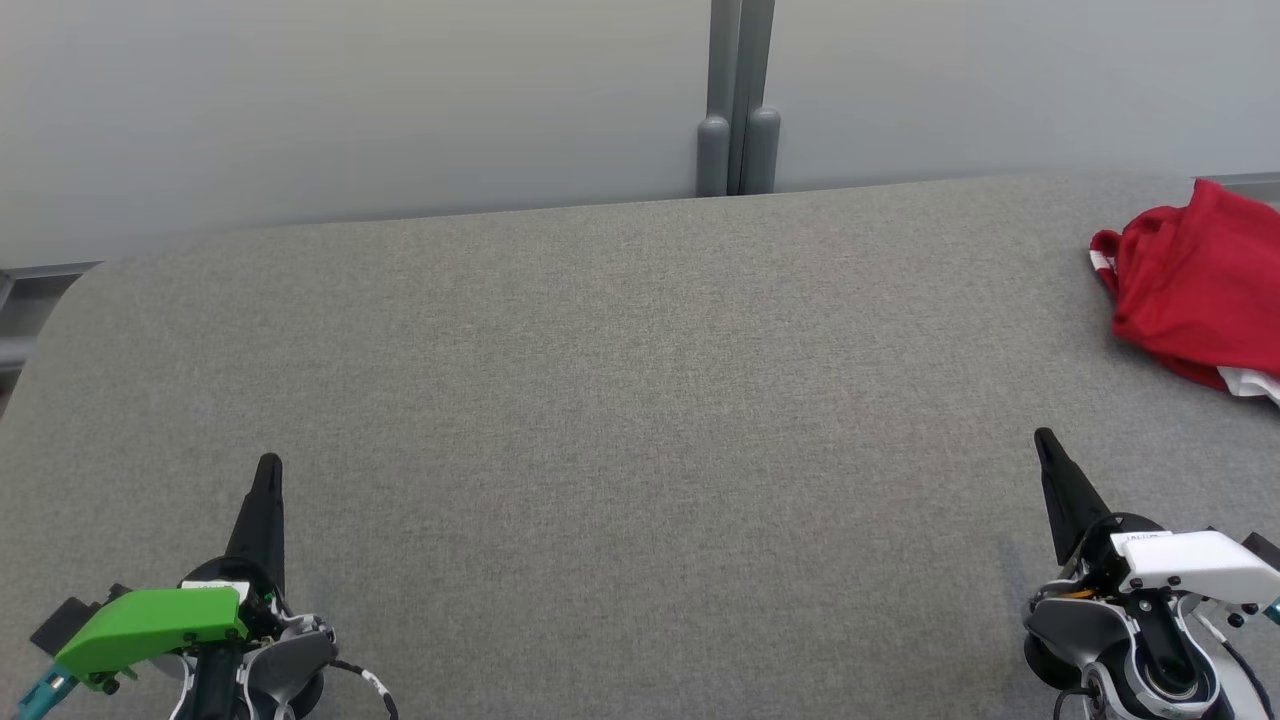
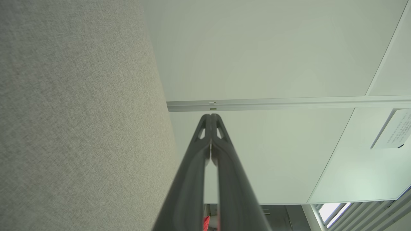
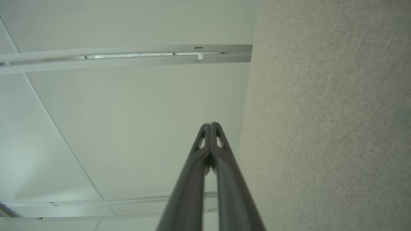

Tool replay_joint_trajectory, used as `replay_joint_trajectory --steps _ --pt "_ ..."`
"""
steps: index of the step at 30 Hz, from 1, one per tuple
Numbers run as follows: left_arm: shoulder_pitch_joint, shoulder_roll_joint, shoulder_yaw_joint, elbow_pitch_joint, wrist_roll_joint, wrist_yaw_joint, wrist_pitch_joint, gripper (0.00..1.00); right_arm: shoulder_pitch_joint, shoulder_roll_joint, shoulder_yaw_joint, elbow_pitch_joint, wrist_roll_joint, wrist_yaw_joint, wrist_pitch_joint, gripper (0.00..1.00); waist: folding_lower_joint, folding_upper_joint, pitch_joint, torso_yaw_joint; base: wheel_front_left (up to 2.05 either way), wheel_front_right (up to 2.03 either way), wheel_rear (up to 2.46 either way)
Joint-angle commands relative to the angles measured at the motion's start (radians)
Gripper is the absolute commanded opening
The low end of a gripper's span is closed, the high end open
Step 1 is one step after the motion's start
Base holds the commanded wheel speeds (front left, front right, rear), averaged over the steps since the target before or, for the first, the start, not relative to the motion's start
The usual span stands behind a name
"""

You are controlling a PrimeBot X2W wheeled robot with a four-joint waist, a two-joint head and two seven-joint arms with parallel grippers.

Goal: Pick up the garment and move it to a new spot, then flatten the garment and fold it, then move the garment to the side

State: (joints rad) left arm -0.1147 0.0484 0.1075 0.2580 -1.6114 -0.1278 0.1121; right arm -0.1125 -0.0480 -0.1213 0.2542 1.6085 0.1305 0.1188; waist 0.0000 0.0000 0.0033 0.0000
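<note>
left gripper (image 1: 268,468) sat nearest, at the near-left of the grey fabric table (image 1: 640,400), fingers pressed together on nothing and pointing toward the wall. right gripper (image 1: 1046,440) sat at near right, likewise pinched closed and empty, and both wrist views showed the finger pairs meeting at the tips. farther out, the red garment (image 1: 1190,280) lay crumpled at the table's far right edge with a bit of white at its near side, well apart from both grippers, and beyond the table stood a pale wall panel (image 1: 350,100) with a grey post (image 1: 738,100).
</note>
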Motion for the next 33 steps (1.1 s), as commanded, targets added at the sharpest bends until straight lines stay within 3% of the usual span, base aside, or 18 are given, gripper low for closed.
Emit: replay_joint_trajectory --steps 1,33 --pt "-0.014 0.001 0.003 -0.004 -0.002 -0.006 0.0 0.0 -0.01 -0.005 0.0 -0.003 0.005 0.0 0.002 0.0 0.0 0.0 0.0 0.0 0.0 0.0 0.0" --pt "-0.014 0.001 0.003 -0.004 -0.002 -0.006 -0.001 0.0 -0.01 -0.005 0.0 -0.003 0.005 0.0 0.002 0.0 0.0 0.0 0.0 0.0 0.0 0.0 0.0"
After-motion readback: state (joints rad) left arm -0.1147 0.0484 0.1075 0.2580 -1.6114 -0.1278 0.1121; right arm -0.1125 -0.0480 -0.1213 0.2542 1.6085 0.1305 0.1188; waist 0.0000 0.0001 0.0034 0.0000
